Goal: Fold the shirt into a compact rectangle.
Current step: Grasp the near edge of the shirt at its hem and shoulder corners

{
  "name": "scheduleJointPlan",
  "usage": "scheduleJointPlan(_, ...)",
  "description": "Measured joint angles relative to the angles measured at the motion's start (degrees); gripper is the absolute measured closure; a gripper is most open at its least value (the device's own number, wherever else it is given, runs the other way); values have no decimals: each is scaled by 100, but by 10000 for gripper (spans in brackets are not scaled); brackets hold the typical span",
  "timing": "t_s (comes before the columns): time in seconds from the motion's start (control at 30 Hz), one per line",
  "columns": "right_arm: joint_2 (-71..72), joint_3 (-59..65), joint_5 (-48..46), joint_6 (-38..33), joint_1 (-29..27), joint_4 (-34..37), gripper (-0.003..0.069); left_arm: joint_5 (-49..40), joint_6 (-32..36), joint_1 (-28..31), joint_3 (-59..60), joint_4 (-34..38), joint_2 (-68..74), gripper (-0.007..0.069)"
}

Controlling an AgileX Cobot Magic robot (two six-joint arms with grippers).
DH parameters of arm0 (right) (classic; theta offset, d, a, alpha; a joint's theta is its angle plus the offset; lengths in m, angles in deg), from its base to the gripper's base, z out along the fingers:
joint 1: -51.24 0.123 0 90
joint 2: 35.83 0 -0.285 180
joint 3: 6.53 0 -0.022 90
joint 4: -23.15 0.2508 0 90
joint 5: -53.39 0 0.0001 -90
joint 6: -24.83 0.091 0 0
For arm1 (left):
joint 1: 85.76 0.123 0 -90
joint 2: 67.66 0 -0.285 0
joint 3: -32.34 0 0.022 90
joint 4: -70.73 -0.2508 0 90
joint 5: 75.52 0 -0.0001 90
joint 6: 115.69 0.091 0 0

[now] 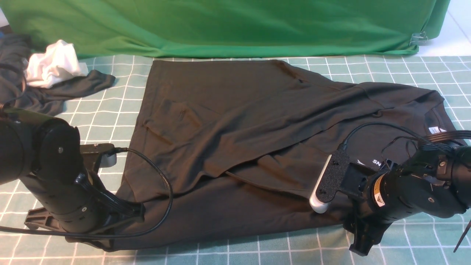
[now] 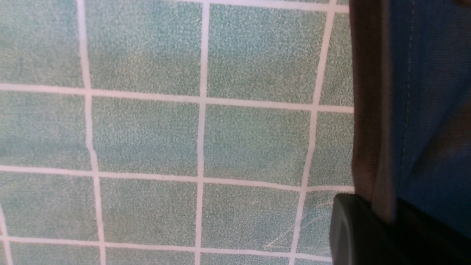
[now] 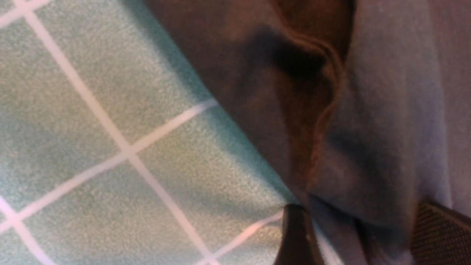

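Note:
The black shirt (image 1: 235,121) lies spread across the checked table cover, its far side folded over the middle. A white neck label (image 1: 434,130) and the start of the white logo (image 1: 376,162) show at the right. My left gripper (image 1: 92,241) sits low at the shirt's near left corner. In the left wrist view the gripper (image 2: 392,221) is shut on the hem (image 2: 368,110). My right gripper (image 1: 362,243) is at the near edge on the right. In the right wrist view its fingers (image 3: 296,235) stand apart, with the shirt's edge (image 3: 368,147) bunched between them.
A dark grey garment (image 1: 22,92) with a white cloth (image 1: 51,66) lies at the far left. The green backdrop cloth (image 1: 220,25) hangs along the back, with a metal clip (image 1: 419,38) at its right end. Teal checked cover (image 1: 103,110) surrounds the shirt.

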Motion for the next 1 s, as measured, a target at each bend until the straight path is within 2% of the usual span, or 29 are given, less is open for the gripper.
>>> scheduleJointPlan(0.3, -13, -477, -713, 108, 0, -18, 249, -19, 9, 0, 0, 0, 0, 608)
scheduleJointPlan(0.7, -362, -559, -640, 237, 0, -13, 253, -15, 27, 0, 0, 0, 0, 608)
scheduleJointPlan(0.77, -373, -559, -615, 243, 0, 4, 316, -1, 27, 0, 0, 0, 0, 608)
scheduleJointPlan(0.87, -397, -566, -615, 231, 35, 35, 515, -1, 27, 0, 0, 0, 0, 608)
scheduleJointPlan(0.9, -402, -566, -629, 231, 34, 35, 557, -7, 27, 0, 0, 0, -6, 608)
scheduleJointPlan(1.0, -355, -585, -855, 231, 34, 52, 608, -103, 27, 0, -16, 0, -68, 608)
